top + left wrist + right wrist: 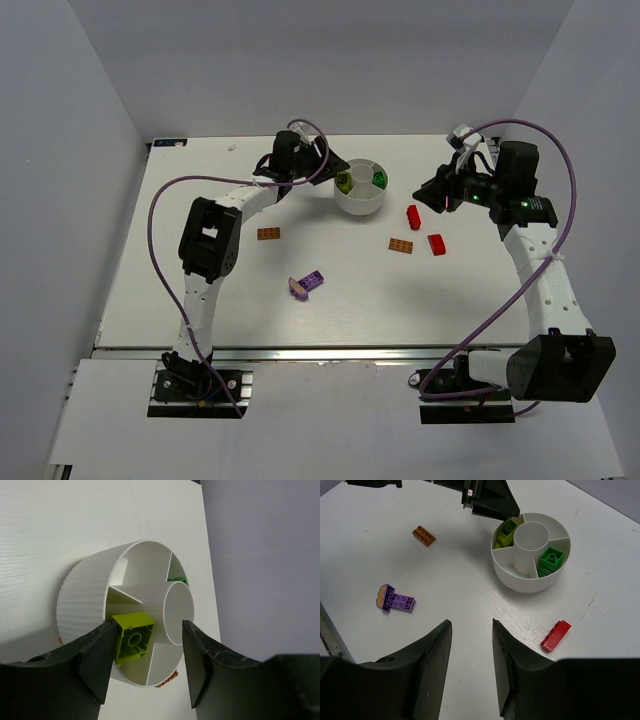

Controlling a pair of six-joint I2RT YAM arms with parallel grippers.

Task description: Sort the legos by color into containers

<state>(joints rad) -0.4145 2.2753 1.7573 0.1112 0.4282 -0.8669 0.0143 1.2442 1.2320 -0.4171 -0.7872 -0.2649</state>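
The round white dish stands at the back middle of the table. My left gripper is open at its left rim; in the left wrist view its jaws straddle a wedge holding a yellow-green lego, which lies beside the left finger. A dark green lego lies in another wedge. My right gripper is open and empty above bare table right of the dish. Loose on the table are two red legos, two orange legos and a purple one.
The purple lego has a pinkish piece joined at its end. One red lego lies just to the near side of my right fingers. The dish's centre well holds nothing. White walls close in the table at the back and both sides.
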